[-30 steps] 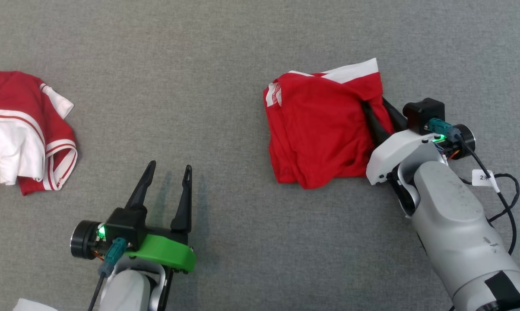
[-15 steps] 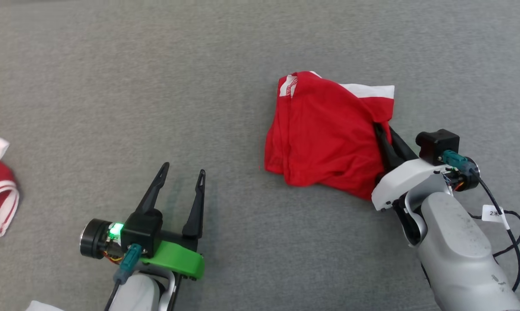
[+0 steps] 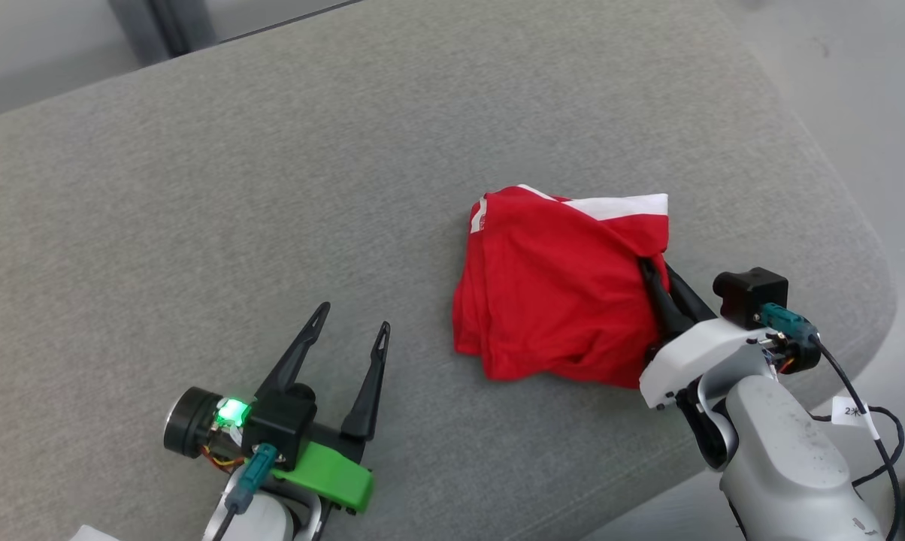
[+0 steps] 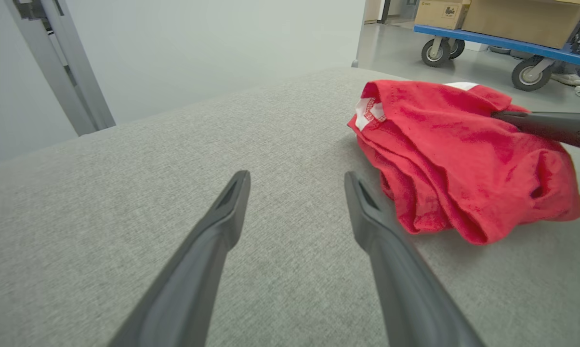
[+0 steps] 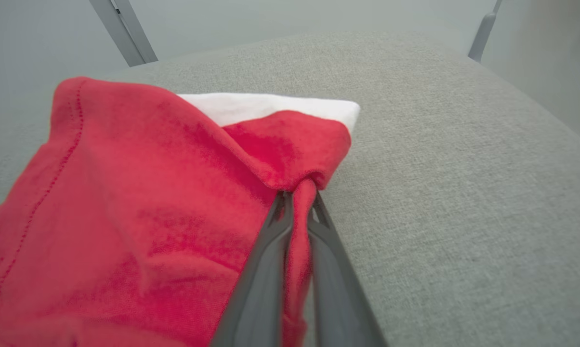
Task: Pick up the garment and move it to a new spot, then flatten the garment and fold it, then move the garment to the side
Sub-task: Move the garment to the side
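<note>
1. Well to the left of the garment, the left hand [image 3: 353, 317] sits low over the grey fabric-covered desk [image 3: 272, 188]. Its two fingers are spread wide with nothing between them, so it gives no support yet.
2. The garment [image 3: 558, 300], red with a white band along its far side, is folded into a compact, roughly square packet. Most of its bulk rests on the desk.
3. At the garment's right edge, the right hand [image 3: 652, 278] has its fingers pinched almost together on a thin twist of red cloth just below the white band.
4. That narrow pinch is the main risk. On a lift or pull the twist could slide out between the slim fingers. The layers could also fall open and trail, because only one corner is held.
5. The desk's fabric cover may well catch the dragging cloth, which would tug against the grip and crumple the packet.
6. Right of the garment, the desk's rounded edge is near. Moved that way, loose cloth could hang over it and pull the rest off.
</note>
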Available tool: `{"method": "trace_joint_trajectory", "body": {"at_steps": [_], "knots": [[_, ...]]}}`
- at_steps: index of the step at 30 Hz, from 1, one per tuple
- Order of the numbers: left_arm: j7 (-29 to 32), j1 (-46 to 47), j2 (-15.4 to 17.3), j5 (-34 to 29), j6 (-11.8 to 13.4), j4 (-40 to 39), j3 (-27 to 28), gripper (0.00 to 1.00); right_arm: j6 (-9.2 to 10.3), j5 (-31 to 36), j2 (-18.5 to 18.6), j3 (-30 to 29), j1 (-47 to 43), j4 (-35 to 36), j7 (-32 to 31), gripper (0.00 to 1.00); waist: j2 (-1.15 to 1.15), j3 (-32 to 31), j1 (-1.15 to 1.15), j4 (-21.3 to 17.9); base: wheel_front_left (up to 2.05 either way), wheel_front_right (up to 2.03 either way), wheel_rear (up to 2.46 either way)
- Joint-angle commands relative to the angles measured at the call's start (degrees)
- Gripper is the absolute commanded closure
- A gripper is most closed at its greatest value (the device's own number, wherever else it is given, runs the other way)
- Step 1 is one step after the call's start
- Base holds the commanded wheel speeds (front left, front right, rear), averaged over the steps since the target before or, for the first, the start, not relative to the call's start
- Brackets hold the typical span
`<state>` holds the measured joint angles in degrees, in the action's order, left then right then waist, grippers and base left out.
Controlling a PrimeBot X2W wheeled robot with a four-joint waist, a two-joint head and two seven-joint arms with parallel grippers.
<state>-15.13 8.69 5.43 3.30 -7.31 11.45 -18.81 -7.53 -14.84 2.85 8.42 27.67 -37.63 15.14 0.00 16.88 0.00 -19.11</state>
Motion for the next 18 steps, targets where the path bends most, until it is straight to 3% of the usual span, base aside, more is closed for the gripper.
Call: {"method": "trace_joint_trajectory", "body": {"at_steps": [1,8,18], "knots": [[-0.01,-0.85,0.76,-0.23,-0.24,-0.26,-0.40,0.00,0.09,-0.15,0.12,0.12,-0.82,0.24,0.01,1.00,0.00,-1.46,0.00,-7.13,0.00,0.00,0.00],[-0.01,-0.05,1.71,0.57,-0.22,-0.03,-1.30,0.00,0.09,3.76,0.10,-0.96,1.33,-0.28,0.01,1.00,0.00,0.88,0.00,-6.47,0.00,0.00,0.00],[-0.01,3.23,5.23,0.72,-0.22,-1.11,-0.74,0.00,0.09,13.85,1.99,-4.85,14.67,-3.92,0.01,1.00,0.00,8.88,0.00,-0.07,0.00,0.00,0.00]]}}
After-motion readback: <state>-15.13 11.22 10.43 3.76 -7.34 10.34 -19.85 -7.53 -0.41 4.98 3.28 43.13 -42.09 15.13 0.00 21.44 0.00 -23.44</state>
